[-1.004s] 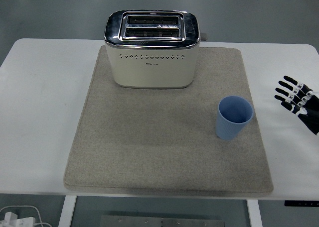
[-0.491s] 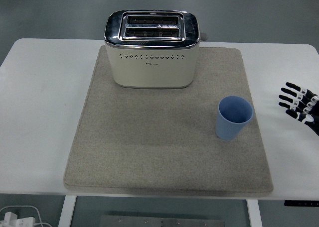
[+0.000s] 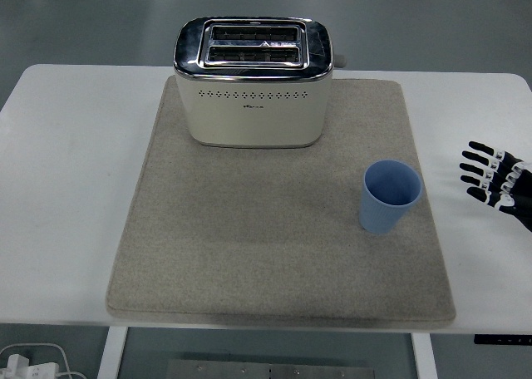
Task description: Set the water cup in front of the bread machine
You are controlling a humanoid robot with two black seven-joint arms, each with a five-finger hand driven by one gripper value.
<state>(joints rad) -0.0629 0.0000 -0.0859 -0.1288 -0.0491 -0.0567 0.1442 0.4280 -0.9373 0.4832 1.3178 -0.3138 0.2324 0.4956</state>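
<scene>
Your cup point(image 3: 390, 196) stands upright on the mat point(image 3: 249, 254) toward the desk's right edge, right of and nearer than the toaster point(image 3: 253, 81). Your right hand point(image 3: 499, 179) hovers at that edge, near the cup but apart, fingers spread, holding nothing.

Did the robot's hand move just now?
Yes. The right hand slid slightly left, toward the blue cup, which stayed on the mat.
</scene>
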